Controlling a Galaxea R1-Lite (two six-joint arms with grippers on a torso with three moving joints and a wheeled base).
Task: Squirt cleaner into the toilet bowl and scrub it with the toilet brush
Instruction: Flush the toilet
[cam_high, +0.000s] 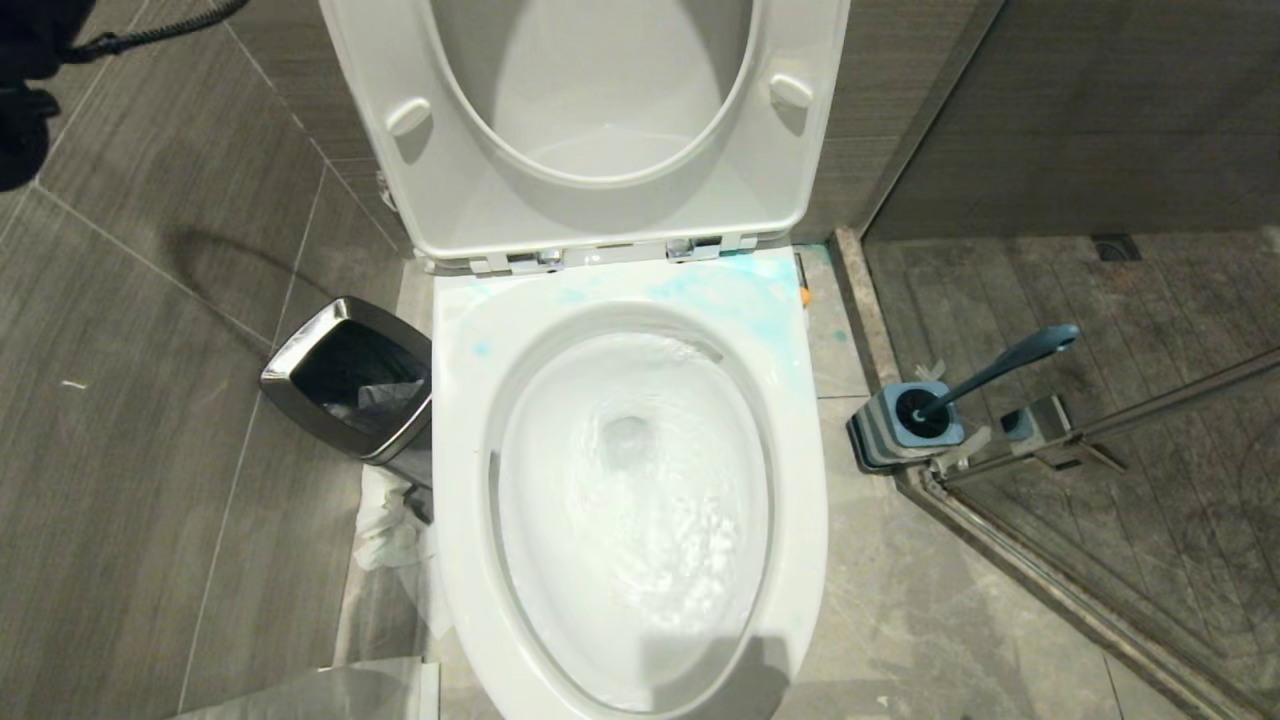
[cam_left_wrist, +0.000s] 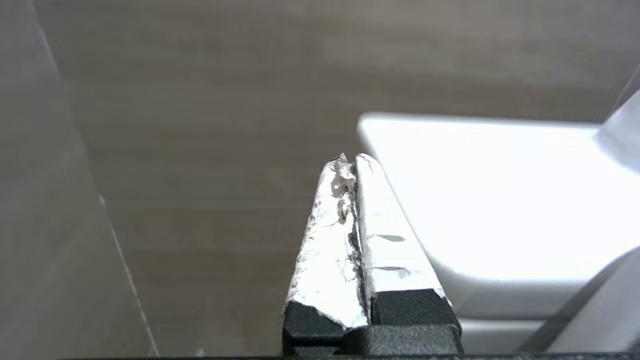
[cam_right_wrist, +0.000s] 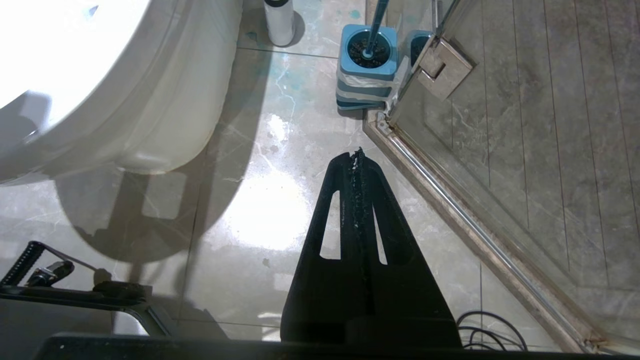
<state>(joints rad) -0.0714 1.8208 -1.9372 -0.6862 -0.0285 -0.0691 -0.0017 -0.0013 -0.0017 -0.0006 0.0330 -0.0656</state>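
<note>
The white toilet bowl (cam_high: 630, 500) stands in the middle with its seat and lid (cam_high: 590, 110) raised; water swirls inside and pale blue smears mark the back of the rim. To its right the toilet brush (cam_high: 1005, 365) leans in its square blue-and-grey base (cam_high: 905, 425), also seen as the base (cam_right_wrist: 367, 60). The cleaner (cam_right_wrist: 279, 20) shows as a white bottle on the floor beside the toilet, its cap only partly in view. My left gripper (cam_left_wrist: 350, 161), foil-wrapped, is shut and empty, raised beside a white toilet part near the wall. Empty too, my right gripper (cam_right_wrist: 356, 154) hangs shut over the floor.
A steel-rimmed waste bin (cam_high: 350, 375) stands left of the bowl, with crumpled paper (cam_high: 390, 530) on the floor by it. A glass shower door (cam_high: 1150, 400) and its metal sill (cam_right_wrist: 475, 220) run along the right. My left arm (cam_high: 25, 90) shows at the far upper left.
</note>
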